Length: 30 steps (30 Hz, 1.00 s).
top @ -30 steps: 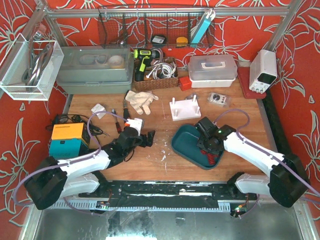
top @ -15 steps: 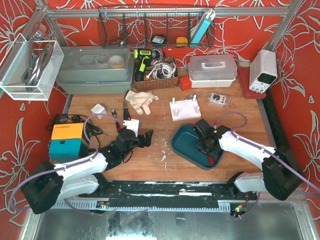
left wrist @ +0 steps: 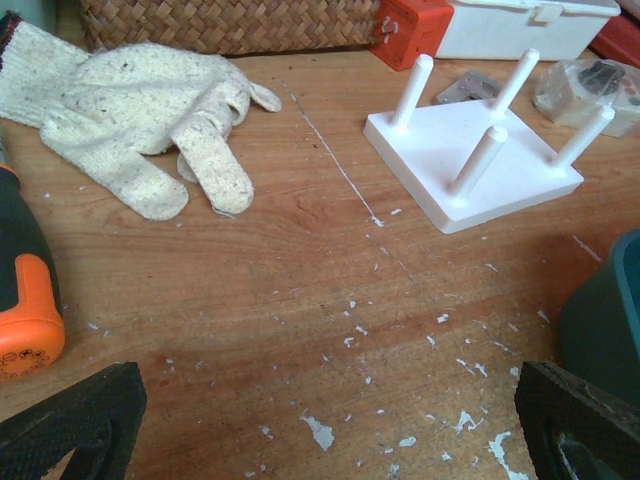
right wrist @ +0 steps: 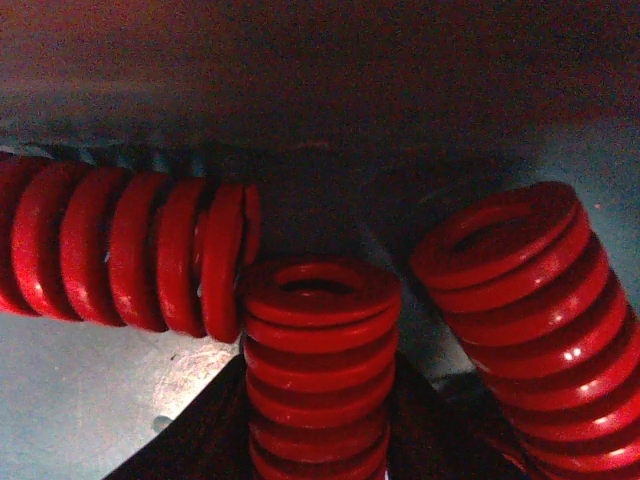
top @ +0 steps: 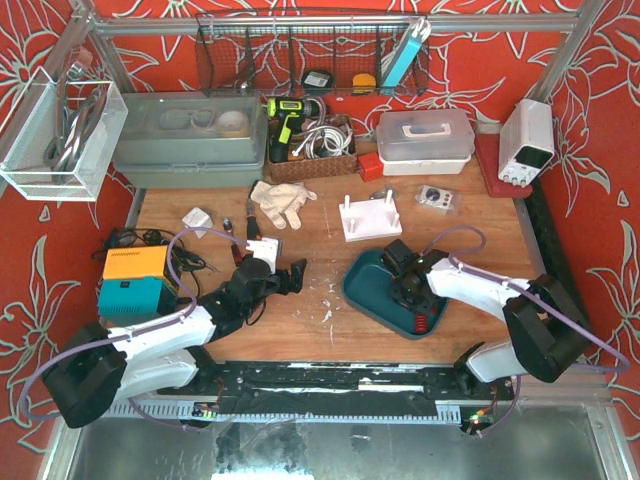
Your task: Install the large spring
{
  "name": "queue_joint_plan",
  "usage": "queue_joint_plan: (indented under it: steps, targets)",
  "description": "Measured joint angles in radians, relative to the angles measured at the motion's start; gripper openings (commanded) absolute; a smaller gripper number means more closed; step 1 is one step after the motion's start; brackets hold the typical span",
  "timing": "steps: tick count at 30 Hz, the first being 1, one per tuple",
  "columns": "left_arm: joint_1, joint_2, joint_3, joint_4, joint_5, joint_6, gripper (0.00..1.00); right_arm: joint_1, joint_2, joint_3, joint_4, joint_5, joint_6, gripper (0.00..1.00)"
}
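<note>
In the right wrist view three red springs lie in the dark teal tray (top: pixel 362 287). One large red spring (right wrist: pixel 320 360) lies on its side between my right gripper's (right wrist: pixel 318 440) dark fingers (right wrist: pixel 195 440), which press its two sides. A second spring (right wrist: pixel 130 250) lies on its side to the left and a third (right wrist: pixel 525 290) leans at the right. From above, the right gripper (top: pixel 410 290) is down inside the tray. The white peg base (top: pixel 370 218) (left wrist: pixel 470 150) stands just beyond the tray. My left gripper (top: pixel 297 275) (left wrist: pixel 335 425) hovers wide open over bare wood, holding nothing.
A white work glove (left wrist: pixel 140 95) (top: pixel 280 200) lies at the back left. An orange-handled tool (left wrist: pixel 25 300) sits by the left finger. An orange and teal box (top: pixel 135 278) is at the left edge, a wicker basket (top: pixel 310 150) and plastic bins at the back.
The right gripper has shifted slightly left and lower in the tray, and its jaws have narrowed a little around the spring. The left arm edged a little left early on.
</note>
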Motion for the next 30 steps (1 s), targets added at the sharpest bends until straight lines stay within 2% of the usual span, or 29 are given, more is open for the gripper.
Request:
queue_joint_plan:
  steps: [11, 18, 23, 30]
  targets:
    - [0.000, 0.017, 0.000, 0.026, 0.043, 0.012, 0.98, 0.000, -0.024, 0.004, -0.010, 0.013, -0.010, 0.19]
    - [0.000, 0.015, 0.000, 0.052, 0.088, 0.023, 0.91, 0.000, -0.211, 0.004, -0.034, 0.042, -0.058, 0.18]
    - [0.000, -0.043, -0.026, 0.067, 0.126, 0.014, 0.83, 0.000, -0.374, -0.007, 0.010, 0.081, -0.193, 0.14]
    - [0.000, -0.089, -0.035, 0.082, 0.230, -0.054, 0.76, 0.000, -0.538, -0.095, 0.212, 0.058, -0.485, 0.10]
